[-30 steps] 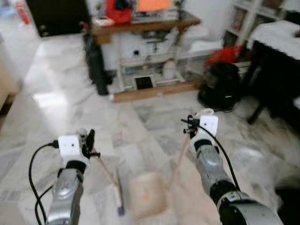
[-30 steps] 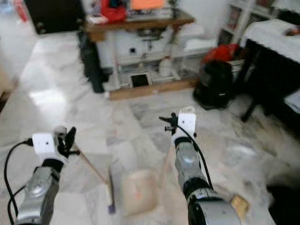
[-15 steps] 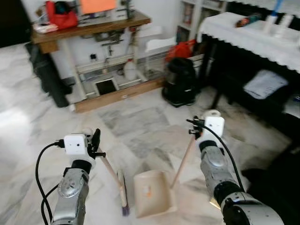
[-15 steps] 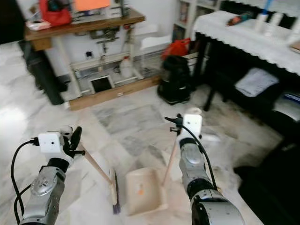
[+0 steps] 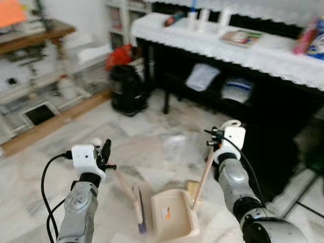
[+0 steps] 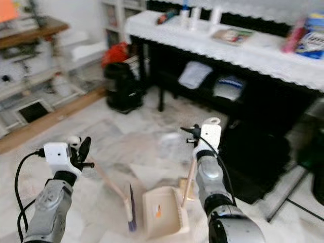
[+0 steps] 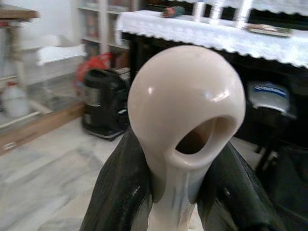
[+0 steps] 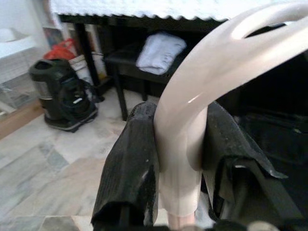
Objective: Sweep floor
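**Desk:** Item one, tools?

**Operator:** I am holding the broom (image 5: 132, 200) with the left gripper (image 5: 104, 156), fingers (image 7: 120, 192) clenched around its knobbed handle end. The brush head is resting on the marble floor (image 5: 66, 147), near left. The right gripper (image 5: 216, 139) is clamped on the dustpan's looped handle; the dustpan (image 5: 174, 218) is sitting on the floor just right of the brush.

**Desk:** Item two, changes?

**Operator:** The view is swinging right. A moment ago I was facing the wooden bench; now the black table (image 5: 228, 76) with its lace cloth is filling the far right, and the black canister (image 5: 126, 88) is standing just left of it. Both grips are unchanged.

**Desk:** Meaning?

**Operator:** I am judging this as repositioning toward a new patch. A small tan object (image 5: 193, 188) is lying beside the pan; I cannot identify it.
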Tool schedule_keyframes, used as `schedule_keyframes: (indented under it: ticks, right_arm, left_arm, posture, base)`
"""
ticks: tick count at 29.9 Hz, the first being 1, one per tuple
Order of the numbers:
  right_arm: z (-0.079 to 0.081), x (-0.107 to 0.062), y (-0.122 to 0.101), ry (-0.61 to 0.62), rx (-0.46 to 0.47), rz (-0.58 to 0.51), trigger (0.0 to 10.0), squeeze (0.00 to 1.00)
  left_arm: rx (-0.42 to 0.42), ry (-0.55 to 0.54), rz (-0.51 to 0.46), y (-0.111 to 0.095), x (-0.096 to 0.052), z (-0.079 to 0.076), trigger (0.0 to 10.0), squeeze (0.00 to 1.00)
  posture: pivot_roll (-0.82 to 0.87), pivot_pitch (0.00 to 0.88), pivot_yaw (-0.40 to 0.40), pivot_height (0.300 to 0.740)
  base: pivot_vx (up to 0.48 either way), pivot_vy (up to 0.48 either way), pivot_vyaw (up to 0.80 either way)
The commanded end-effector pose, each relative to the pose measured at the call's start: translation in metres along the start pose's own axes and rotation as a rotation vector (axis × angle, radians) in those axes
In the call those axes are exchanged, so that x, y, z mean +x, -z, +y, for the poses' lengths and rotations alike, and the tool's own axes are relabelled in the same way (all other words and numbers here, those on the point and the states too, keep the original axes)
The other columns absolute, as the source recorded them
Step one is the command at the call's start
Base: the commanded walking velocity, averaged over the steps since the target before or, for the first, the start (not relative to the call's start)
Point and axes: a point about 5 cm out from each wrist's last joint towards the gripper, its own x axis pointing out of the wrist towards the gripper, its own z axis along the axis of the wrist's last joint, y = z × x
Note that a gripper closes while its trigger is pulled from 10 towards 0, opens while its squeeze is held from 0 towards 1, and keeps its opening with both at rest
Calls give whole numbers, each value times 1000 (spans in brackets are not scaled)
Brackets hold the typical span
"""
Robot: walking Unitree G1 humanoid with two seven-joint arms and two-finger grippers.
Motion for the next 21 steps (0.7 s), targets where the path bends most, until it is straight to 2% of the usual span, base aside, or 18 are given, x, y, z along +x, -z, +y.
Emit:
schedule_keyframes:
  ticks: [1, 10, 13, 21]
  right_arm:
    - [-1, 5, -10, 7, 12, -37, 10000, 0]
    - [-1, 4, -11, 11, 10, -49, 10000, 0]
    - [-1, 4, -12, 12, 1, -60, 10000, 0]
    - [-1, 4, -13, 7, -1, -63, 10000, 0]
  left_arm:
    - [2, -2, -46, -9, 3, 0, 10000, 0]
    - [3, -2, -44, -9, 3, 0, 10000, 0]
    - [4, -4, -44, -9, 3, 0, 10000, 0]
    - [6, -9, -45, -10, 3, 1, 10000, 0]
  posture:
    - [11, 0, 20, 740]
    - [10, 0, 19, 740]
    - [10, 0, 19, 740]
    - [10, 0, 19, 740]
  base:
    - [0, 0, -800]
    - [0, 0, -800]
    - [82, 0, 0]
    - [319, 0, 0]
